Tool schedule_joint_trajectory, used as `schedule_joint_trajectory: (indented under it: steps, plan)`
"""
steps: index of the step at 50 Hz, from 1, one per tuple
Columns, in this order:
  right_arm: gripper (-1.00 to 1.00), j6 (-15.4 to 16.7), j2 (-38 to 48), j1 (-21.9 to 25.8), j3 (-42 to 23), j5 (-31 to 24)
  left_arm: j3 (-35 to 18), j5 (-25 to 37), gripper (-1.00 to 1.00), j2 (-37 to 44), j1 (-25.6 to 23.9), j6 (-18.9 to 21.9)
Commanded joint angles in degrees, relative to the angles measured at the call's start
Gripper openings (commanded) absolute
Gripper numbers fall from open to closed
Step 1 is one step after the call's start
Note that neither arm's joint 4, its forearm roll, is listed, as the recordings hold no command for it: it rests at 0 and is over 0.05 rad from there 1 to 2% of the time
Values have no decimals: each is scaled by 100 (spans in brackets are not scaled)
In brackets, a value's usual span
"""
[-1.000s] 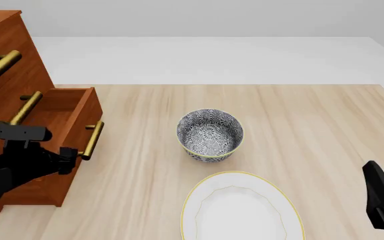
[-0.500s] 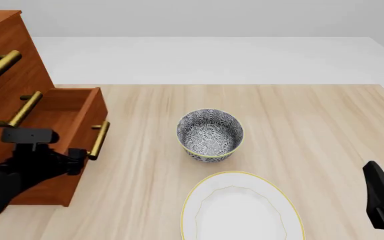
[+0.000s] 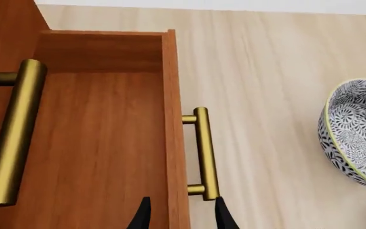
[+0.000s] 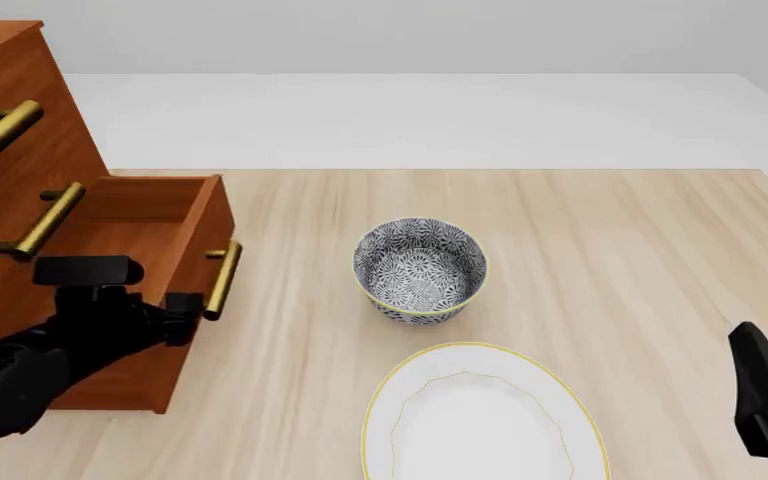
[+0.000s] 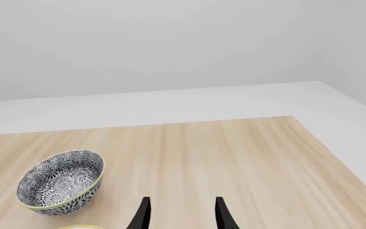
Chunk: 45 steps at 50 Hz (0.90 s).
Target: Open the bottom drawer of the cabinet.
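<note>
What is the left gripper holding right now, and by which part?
The left gripper holds the bottom drawer, its fingers straddling the drawer front at the near end of the brass handle.

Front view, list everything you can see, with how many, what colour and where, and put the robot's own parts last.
cabinet: one, reddish-brown, table's far left
bottom drawer: one, reddish-brown, pulled out from the cabinet toward the bowl
brass handles: three, one per drawer, the lowest on the open drawer's front
bowl: one, dark blue and white pattern, yellow rim, table centre
plate: one, white with gold edge, on the near side of the bowl
table: one, light wood
left gripper: black, at the lowest handle's near end
right gripper: black, near right corner, holding nothing
</note>
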State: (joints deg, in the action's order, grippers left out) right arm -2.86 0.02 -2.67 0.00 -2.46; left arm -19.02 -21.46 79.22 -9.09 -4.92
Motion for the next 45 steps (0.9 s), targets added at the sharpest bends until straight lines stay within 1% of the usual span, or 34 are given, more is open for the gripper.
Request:
schedule_joint_trajectory:
  steps: [1, 5, 7, 8, 10, 11, 13, 15, 17, 30, 40, 42, 43, 45]
  plan:
    - [100, -7, 0, -43, 0, -7, -101, -91, 100, 980, -85, -62]
    - [100, -15, 0, -74, 0, -22, -163, -91, 100, 1061, -142, -70]
    - [100, -12, 0, -78, 0, -27, -196, -95, 100, 1105, -167, 10]
    - [100, -9, 0, -85, 0, -29, -204, -91, 100, 1122, -223, -58]
    - [100, -14, 0, -92, 0, -30, -246, -65, 100, 1127, -252, -22]
    - [100, -15, 0, -94, 0, -30, -265, -50, 100, 1137, -302, -65]
    - [100, -13, 0, -103, 0, -28, -314, -14, 100, 1142, -329, 5]
    - [100, -14, 0, -111, 0, -24, -365, -5, 100, 1186, -391, -52]
    - [100, -14, 0, -117, 0, -23, -412, 10, 100, 1190, -393, 25]
    - [100, -20, -1, -127, 0, -20, -582, 103, 100, 1153, -612, 41]
    - [100, -18, -1, -147, 0, -24, -655, 468, 100, 769, -773, 87]
    - [100, -15, -1, -147, 0, -22, -667, 512, 100, 742, -811, 30]
    - [100, -18, -1, -147, 0, -20, -658, 395, 100, 839, -798, 72]
    - [100, -11, -1, -150, 0, -18, -678, 515, 100, 746, -837, 44]
